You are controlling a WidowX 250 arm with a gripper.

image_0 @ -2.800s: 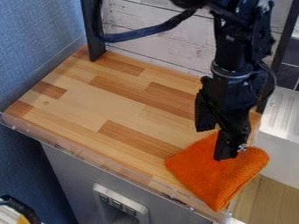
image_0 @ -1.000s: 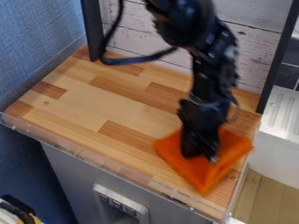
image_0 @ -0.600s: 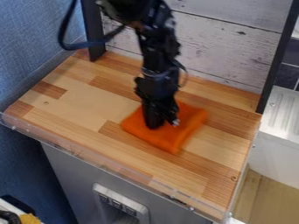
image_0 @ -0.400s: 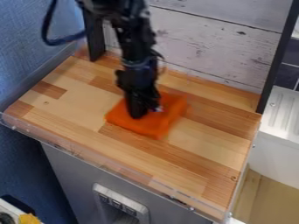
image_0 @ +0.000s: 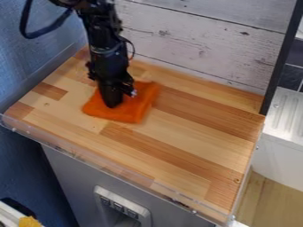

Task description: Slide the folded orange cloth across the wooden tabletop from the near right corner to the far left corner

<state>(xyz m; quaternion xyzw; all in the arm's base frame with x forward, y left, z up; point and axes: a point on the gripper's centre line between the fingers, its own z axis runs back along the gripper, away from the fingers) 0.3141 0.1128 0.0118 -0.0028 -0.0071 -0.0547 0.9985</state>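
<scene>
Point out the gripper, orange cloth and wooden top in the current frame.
Gripper [image_0: 115, 99]: camera view, on its lower end.
Orange cloth [image_0: 134, 110]: camera view, on its upper face near the front corner.
Wooden top [image_0: 198, 133]: camera view, on bare boards.

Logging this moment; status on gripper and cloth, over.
Gripper down on orange cloth. Cloth on wooden counter, left of centre in view. No obstruction seen around cloth.

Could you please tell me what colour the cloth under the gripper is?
The cloth is orange, seen best in the camera view.
</scene>
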